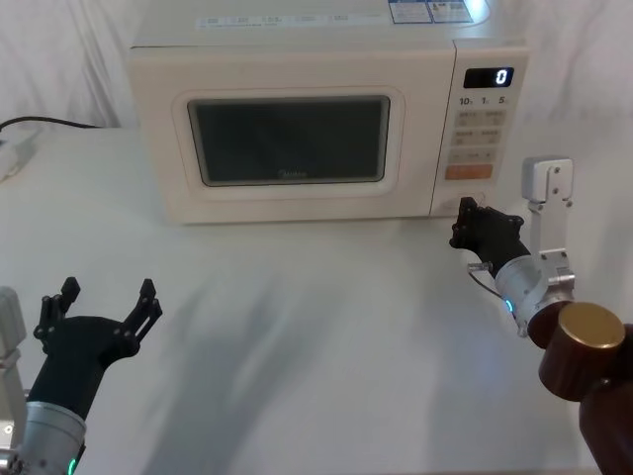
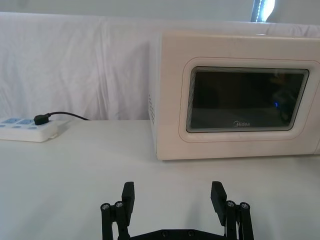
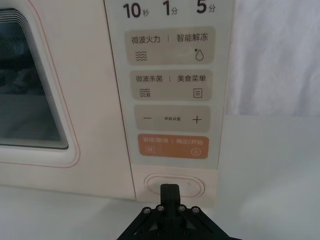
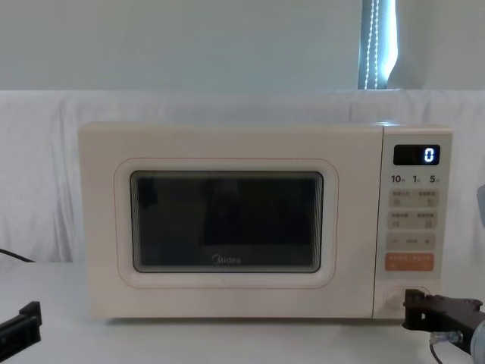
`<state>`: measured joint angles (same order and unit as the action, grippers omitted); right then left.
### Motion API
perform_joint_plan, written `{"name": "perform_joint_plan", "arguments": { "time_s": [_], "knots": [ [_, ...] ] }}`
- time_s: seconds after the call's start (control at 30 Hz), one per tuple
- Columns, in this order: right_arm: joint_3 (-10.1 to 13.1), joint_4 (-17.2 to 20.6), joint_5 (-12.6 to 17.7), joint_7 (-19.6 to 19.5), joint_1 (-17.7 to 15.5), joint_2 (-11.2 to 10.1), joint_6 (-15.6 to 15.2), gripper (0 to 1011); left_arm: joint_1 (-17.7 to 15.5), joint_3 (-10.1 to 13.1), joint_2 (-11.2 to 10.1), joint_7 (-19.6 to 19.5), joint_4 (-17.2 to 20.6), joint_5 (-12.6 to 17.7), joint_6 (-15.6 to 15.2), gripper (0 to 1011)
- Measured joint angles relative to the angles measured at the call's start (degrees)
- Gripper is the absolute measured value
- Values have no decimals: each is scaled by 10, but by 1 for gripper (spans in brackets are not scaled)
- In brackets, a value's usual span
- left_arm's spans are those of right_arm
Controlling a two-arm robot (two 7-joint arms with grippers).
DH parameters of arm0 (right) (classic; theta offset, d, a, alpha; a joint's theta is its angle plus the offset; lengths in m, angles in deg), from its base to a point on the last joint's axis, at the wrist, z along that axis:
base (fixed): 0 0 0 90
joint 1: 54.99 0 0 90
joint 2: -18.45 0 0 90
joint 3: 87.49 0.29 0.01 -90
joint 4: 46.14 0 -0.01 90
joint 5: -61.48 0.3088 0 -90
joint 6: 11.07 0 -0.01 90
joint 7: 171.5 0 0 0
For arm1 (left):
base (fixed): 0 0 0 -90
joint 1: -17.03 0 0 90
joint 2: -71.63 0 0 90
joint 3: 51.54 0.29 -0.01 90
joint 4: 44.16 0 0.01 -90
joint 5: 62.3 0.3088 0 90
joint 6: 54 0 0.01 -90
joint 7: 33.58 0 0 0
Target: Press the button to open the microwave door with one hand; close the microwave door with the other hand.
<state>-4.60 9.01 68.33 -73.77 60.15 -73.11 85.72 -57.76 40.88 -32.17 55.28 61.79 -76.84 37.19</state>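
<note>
Button (image 3: 174, 185) faced by right gripper (image 3: 170, 189), fingers pressed together, tip at its face; left gripper (image 2: 173, 197) low over tabletop (image 1: 326, 327), fingers spread.

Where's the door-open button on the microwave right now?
The button sits at the bottom of the control panel, under the orange key, on the robot's right, with the right hand at it.

You are looking at a staged test bench rather than a lived-in kitchen; the microwave (image 4: 227, 220) stands alone on a plain white table (image 1: 316, 346); white cloth (image 2: 75, 65) is draped behind it as a backdrop, hiding the room; a white power strip (image 2: 27, 129) lies out on the tabletop with a black plug in it; above the cloth you see a bare pale wall (image 4: 182, 45) and a bright strip of window (image 4: 377, 44).
</note>
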Motion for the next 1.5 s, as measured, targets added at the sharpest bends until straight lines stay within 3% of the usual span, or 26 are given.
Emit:
{"name": "perform_joint_plan", "arguments": {
  "time_s": [0.5,1.1,1.5],
  "knots": [
    [6,-60,-2,4,37,6,17,0,0,0,0,0,0,0,0,1001],
    [15,-72,-5,4,45,4,20,0,0,0,0,0,0,0,0,1001],
    [18,-100,-7,4,61,9,32,0,0,0,0,0,0,0,0,1001]
  ]
}}
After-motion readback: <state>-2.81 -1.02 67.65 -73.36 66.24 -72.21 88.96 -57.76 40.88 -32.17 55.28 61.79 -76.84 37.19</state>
